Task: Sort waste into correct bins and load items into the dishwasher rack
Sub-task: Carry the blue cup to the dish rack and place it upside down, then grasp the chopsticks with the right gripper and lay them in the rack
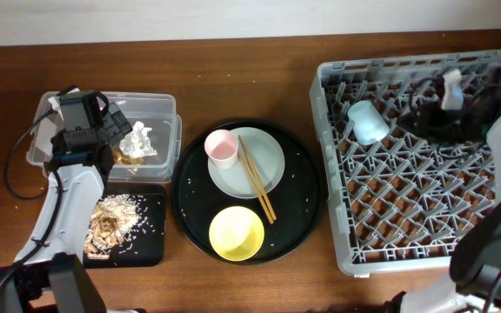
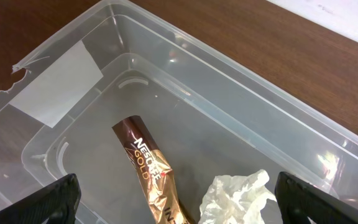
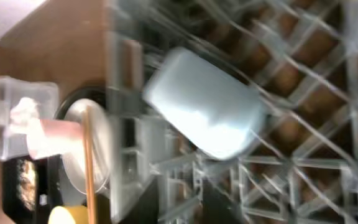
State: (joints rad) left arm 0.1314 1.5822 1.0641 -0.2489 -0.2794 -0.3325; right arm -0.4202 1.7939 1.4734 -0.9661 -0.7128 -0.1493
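My left gripper (image 2: 178, 199) is wide open and empty, low over the clear tub (image 1: 165, 109), which also fills the left wrist view (image 2: 229, 81). In the tub lie the brown-gold wrapper (image 2: 151, 171) and the crumpled white tissue (image 2: 235, 196); both show from overhead, tissue (image 1: 137, 137), wrapper (image 1: 131, 157). The small black tray (image 1: 146, 239) holds the beige food scraps (image 1: 109, 222). The light-blue cup (image 1: 368, 122) lies on its side in the grey rack (image 1: 329, 183); the right wrist view shows it blurred (image 3: 204, 112). My right gripper (image 1: 426, 106) is just right of the cup; its fingers are unclear.
The large round black tray (image 1: 307, 209) holds the grey-green plate (image 1: 268, 152) with the pink cup (image 1: 222, 146) and two chopsticks (image 1: 257, 178) on it, and the yellow bowl (image 1: 237, 233). White crumbs dot the small black tray.
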